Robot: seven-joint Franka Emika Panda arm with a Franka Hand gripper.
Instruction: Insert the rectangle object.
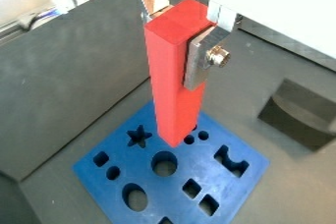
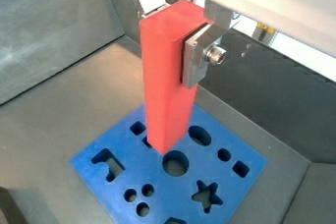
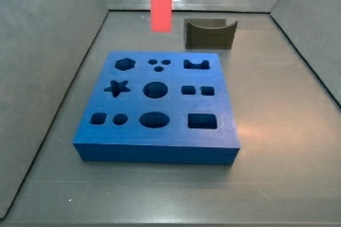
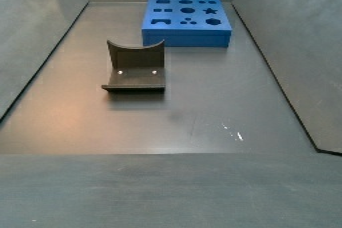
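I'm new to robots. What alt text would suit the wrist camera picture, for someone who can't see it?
The gripper, its jaws shut on an upright red-orange rectangle object, holds the bar's lower end above a blue block with shaped holes. A dark grey curved holder sits on the grey floor beside the block.

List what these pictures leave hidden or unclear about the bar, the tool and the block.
- Tool: out of frame in both side views; in the wrist views the bar covers the far finger.
- Bar's top: cut off by the upper edge in a side view.
- Bar's lower end: in both wrist views it overlaps the block, so its height above the holes is unclear.
- Bar: absent from the side view showing the holder nearer than the block.
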